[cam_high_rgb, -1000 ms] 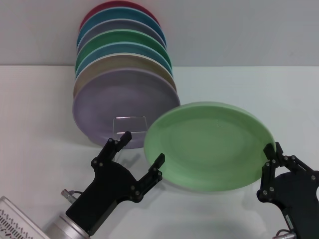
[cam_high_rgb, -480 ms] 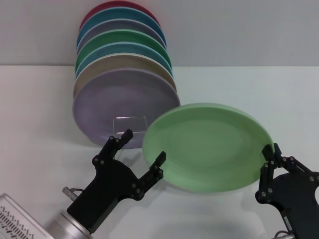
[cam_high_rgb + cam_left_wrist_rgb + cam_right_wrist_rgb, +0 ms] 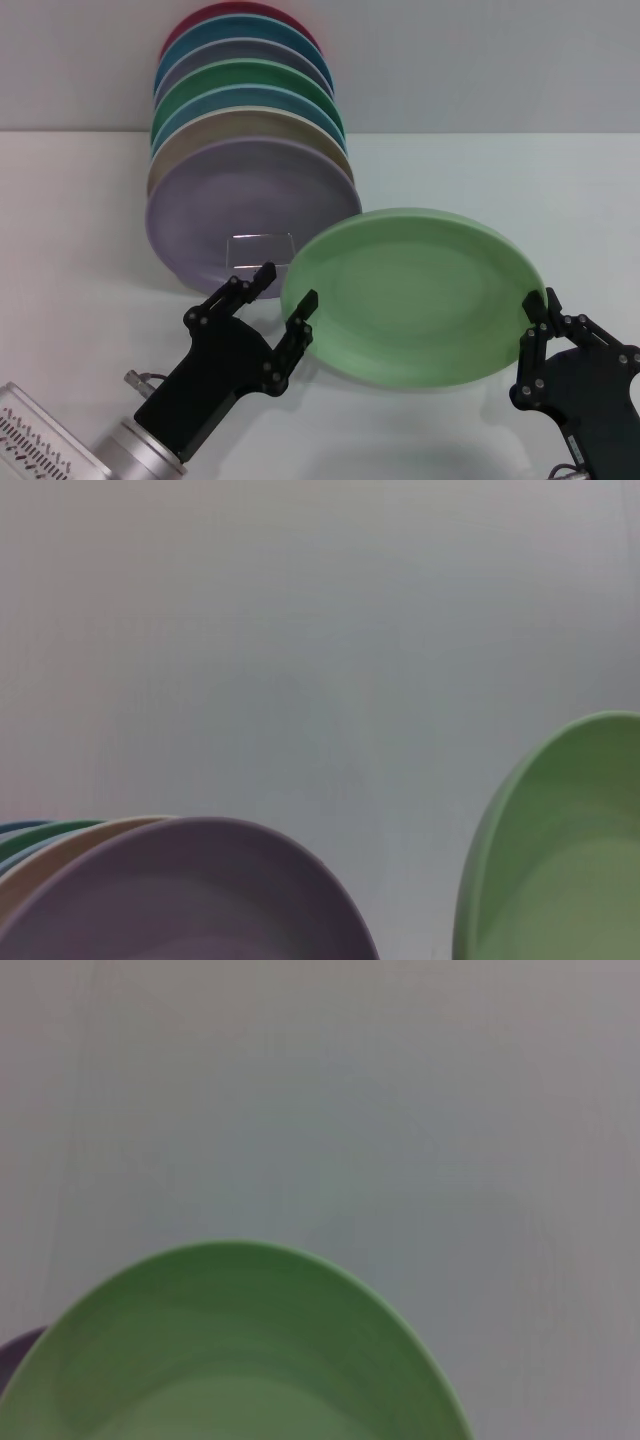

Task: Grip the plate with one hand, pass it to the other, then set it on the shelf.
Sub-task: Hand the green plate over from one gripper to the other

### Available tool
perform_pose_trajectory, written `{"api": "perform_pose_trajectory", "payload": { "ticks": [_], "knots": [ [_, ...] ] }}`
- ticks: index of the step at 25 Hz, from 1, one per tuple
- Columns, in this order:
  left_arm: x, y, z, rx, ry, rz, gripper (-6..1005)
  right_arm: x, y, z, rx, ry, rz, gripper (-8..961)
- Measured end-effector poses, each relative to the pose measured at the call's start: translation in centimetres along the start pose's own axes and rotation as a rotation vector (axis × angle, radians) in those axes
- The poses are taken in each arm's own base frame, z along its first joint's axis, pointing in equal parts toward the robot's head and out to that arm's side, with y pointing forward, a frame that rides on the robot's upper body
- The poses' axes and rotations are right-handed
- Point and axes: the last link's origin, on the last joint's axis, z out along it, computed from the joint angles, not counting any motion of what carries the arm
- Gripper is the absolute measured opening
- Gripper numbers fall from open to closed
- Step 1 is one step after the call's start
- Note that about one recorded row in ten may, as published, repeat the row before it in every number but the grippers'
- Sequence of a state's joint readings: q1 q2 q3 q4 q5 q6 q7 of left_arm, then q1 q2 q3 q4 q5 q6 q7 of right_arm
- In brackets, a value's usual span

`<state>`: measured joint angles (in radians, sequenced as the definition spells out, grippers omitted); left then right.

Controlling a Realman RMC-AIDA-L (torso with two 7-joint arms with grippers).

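Mint-green plate (image 3: 415,295) between both end effectors' fingers

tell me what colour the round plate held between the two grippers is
Light mint green: the round shallow plate shows best in the head view.

My left tool (image 3: 284,286) is black, two linked fingers dotted with small screws, on a silver-grey ribbed wrist with a white patterned panel and a thin cable. My right tool (image 3: 540,308) is all black, likewise screw-studded.
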<state>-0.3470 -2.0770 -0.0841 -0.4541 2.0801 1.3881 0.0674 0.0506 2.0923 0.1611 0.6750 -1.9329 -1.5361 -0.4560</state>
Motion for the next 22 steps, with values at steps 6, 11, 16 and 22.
{"api": "perform_pose_trajectory", "payload": {
  "ticks": [6,11,16,22],
  "knots": [
    [-0.04,0.0,0.19,-0.006,-0.004,0.003,401,0.04,-0.01,0.01,-0.002,0.002,-0.002,21],
    [-0.01,-0.01,0.3,-0.009,-0.004,0.004,359,0.04,0.0,0.04,-0.002,0.001,-0.002,22],
    [0.0,-0.04,0.38,-0.009,-0.004,0.005,359,0.04,0.0,0.04,-0.002,0.001,-0.003,22],
    [0.0,-0.05,0.43,-0.011,-0.004,0.006,360,0.04,0.0,0.03,-0.002,0.001,-0.003,22]
  ]
}}
